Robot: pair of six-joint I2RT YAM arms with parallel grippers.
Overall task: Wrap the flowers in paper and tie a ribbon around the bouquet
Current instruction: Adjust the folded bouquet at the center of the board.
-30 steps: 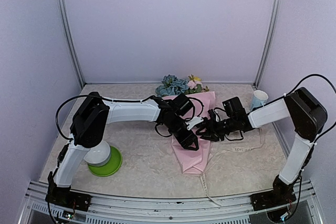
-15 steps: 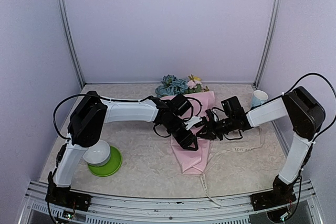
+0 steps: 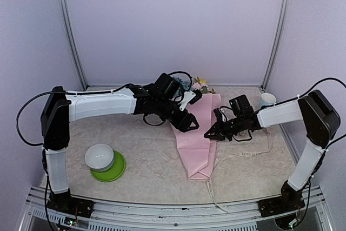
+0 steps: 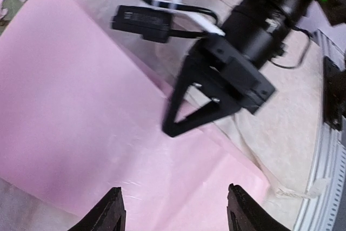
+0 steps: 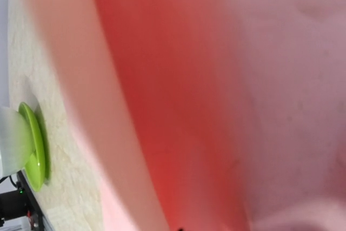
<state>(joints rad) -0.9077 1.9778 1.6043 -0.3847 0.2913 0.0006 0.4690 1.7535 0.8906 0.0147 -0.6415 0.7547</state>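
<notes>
Overhead view evenly lit, sharp, faint shadows on the desk (image 3: 146, 155). Left wrist view slightly soft; right wrist view a pink-red blur, paper (image 5: 259, 79) too close to focus.

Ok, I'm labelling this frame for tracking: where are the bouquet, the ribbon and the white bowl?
bouquet (image 3: 197, 147), top view, on the pink paper midway down the cone.
ribbon (image 3: 210, 189), top view, on the strip just below the cone's tip.
white bowl (image 3: 99, 157), top view, on its middle.
</notes>
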